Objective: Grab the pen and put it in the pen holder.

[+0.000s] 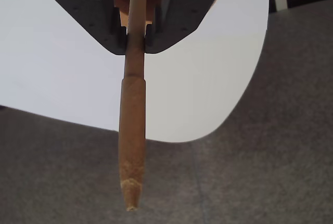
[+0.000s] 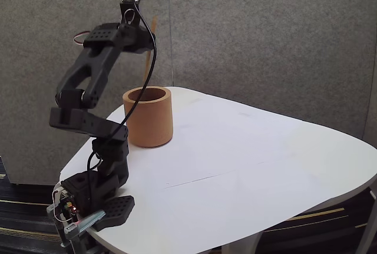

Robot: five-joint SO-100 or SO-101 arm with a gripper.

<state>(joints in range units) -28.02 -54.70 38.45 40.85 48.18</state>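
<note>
The pen [image 1: 132, 130], a plain tan wooden stick, runs top to bottom through the middle of the wrist view, with the black jaws clamped on its narrower upper shaft from either side; the gripper [image 1: 135, 37] therefore holds it well clear of any surface. Below the grip the shaft steps out to a thicker section that tapers to a pale, rough tip near the bottom edge. Behind it lie the curved edge of the white table [image 1: 62, 68] and grey partition panels beyond.

In the fixed view, nearest the camera, the black arm base [image 2: 97, 204] is clamped at the front left corner of the table [image 2: 247, 171], with a small red light showing at its foot. The arm [image 2: 88, 89] rises and folds over, a black cable [image 2: 144, 71] looping down from the wrist. The gripper [image 2: 146, 45] is raised high, and the pen [image 2: 149, 48] shows as a thin tan line hanging steeply below it, above the pen holder [image 2: 148, 117] and not touching it. The pen holder, a wide light-brown cylinder with thick walls, stands upright on the left part of the table. Grey fabric partition panels [image 2: 265, 36] close off the background.
</note>
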